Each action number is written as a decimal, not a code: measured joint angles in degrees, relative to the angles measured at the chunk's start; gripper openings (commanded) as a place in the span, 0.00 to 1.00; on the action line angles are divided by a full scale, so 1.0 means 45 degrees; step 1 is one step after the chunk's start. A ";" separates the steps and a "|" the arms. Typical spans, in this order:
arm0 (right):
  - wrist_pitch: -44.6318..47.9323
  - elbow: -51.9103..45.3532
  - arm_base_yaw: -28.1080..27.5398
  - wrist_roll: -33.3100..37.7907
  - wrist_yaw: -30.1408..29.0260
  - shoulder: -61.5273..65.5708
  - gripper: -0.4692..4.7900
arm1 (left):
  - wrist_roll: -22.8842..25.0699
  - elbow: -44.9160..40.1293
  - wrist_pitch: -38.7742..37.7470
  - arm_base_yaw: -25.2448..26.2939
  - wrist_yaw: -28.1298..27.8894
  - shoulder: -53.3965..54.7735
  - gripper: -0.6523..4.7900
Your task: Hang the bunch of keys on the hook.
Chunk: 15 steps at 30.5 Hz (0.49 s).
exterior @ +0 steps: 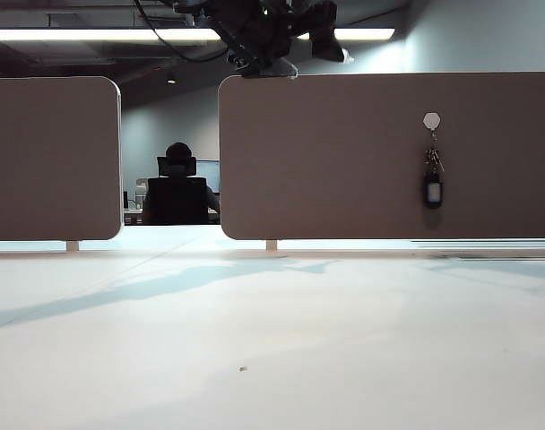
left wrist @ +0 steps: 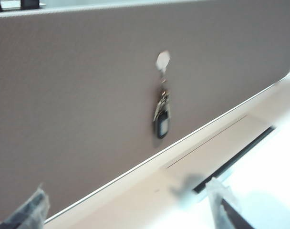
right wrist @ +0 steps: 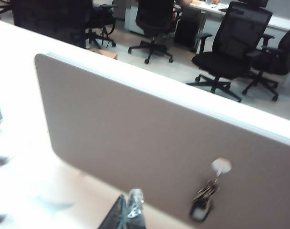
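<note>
The bunch of keys [exterior: 432, 183] hangs from the hook [exterior: 431, 119] on the right brown panel [exterior: 344, 161], black fob lowest, with no gripper touching it. In the left wrist view the keys [left wrist: 161, 120] dangle under the hook [left wrist: 163, 59], well ahead of my left gripper [left wrist: 128, 209], which is open and empty with its fingertips [left wrist: 33, 210] far apart. In the right wrist view my right gripper [right wrist: 134, 202] is shut on nothing, held high and back from the panel, off to one side of the keys [right wrist: 202, 202] and hook [right wrist: 221, 166].
A second brown panel [exterior: 53, 157] stands at the left, with a gap between the two. Dark arm hardware [exterior: 263, 36] hangs at the top edge of the exterior view. Office chairs [right wrist: 231, 43] stand behind the panels. The white table [exterior: 272, 340] spreads in front.
</note>
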 measured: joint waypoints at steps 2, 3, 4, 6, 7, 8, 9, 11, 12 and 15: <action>-0.0019 -0.0850 -0.0005 0.0000 -0.0005 -0.0787 0.07 | -0.0491 0.0000 0.0034 -0.0019 0.0520 0.0000 1.00; -0.0024 -0.1341 -0.0019 0.0000 0.0000 -0.1302 0.07 | -0.0675 0.0000 -0.0044 -0.0034 0.0748 0.0000 1.00; -0.0029 -0.1841 -0.0029 0.0000 0.0005 -0.1870 0.07 | -0.0894 0.0000 -0.0219 -0.0068 0.0962 0.0000 1.00; -0.0068 -0.2589 -0.0034 0.0000 0.0000 -0.2827 0.07 | -0.1350 0.0000 -0.0680 -0.0083 0.1341 0.0000 1.00; 0.0000 -0.3016 -0.0029 0.0000 -0.0005 -0.3415 0.07 | -0.1564 0.0000 -0.0991 -0.0097 0.1564 0.0000 0.98; 0.0092 -0.3580 -0.0024 -0.0005 -0.0010 -0.4070 0.07 | -0.1700 0.0000 -0.1287 -0.0102 0.1744 0.0000 0.91; 0.0078 -0.4046 -0.0024 0.0000 -0.0015 -0.4609 0.07 | -0.1821 0.0000 -0.1749 -0.0097 0.2016 0.0000 0.76; -0.0058 -0.5027 -0.0029 0.0000 -0.0010 -0.5731 0.07 | -0.1870 0.0000 -0.2769 -0.0078 0.2395 -0.0005 0.35; -0.0087 -0.5469 -0.0029 0.0000 -0.0010 -0.6203 0.07 | -0.1880 0.0000 -0.3303 -0.0068 0.2531 -0.0024 0.09; -0.0277 -0.7009 -0.0024 0.0000 -0.0015 -0.7737 0.07 | -0.1865 -0.0019 -0.5513 -0.0068 0.2579 -0.0262 0.11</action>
